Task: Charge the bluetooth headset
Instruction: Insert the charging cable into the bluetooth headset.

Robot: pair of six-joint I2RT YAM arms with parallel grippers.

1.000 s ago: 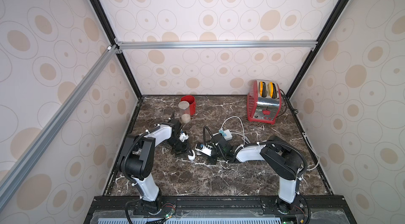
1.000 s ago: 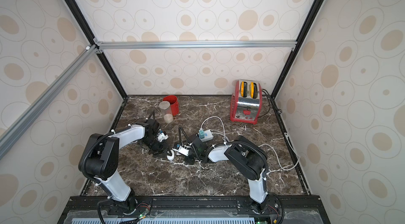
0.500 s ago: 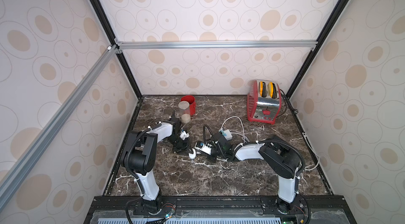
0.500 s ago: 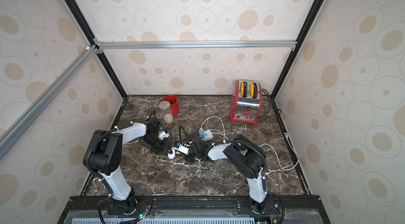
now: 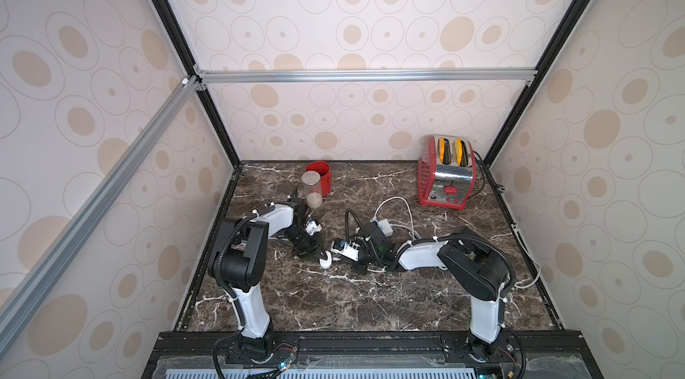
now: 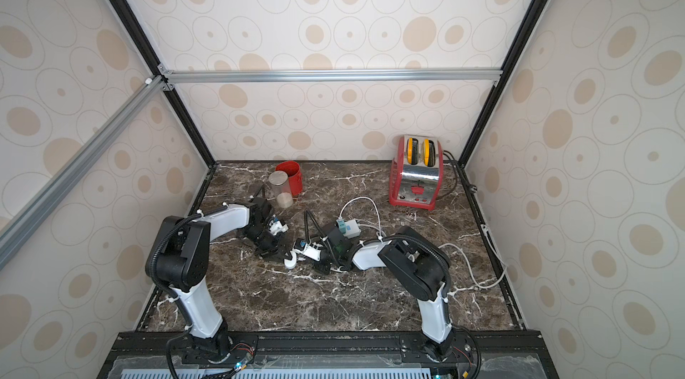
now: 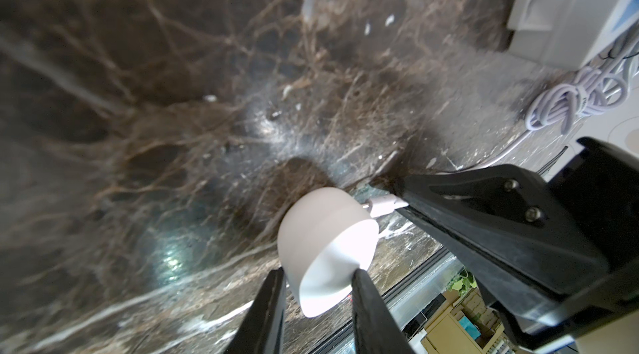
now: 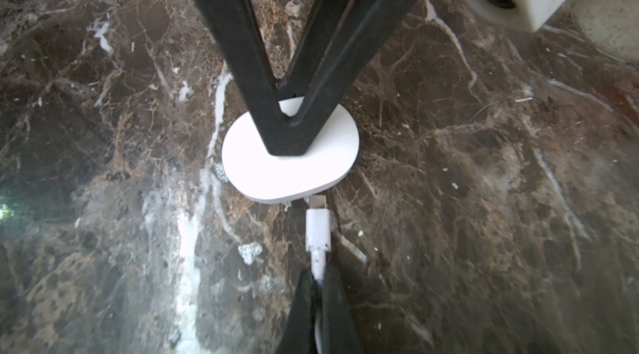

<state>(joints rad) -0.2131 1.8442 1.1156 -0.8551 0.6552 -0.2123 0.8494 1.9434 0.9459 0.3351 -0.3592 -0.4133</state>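
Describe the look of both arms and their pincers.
The left arm and the right arm both have white shells between bulky black joints. A black ribbed hose loops along each, held by white cable ties. The left pincer and the right pincer are matte black with slim tapering fingers. Seen from the right wrist, the left one's are open triangular frames.

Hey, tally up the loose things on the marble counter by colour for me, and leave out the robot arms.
Red: 2, toaster and canister.
White: 3, bluetooth headset, charging cable, power strip.
Clear: 1, jar.
Teal: 1, adapter.
Total: 7.
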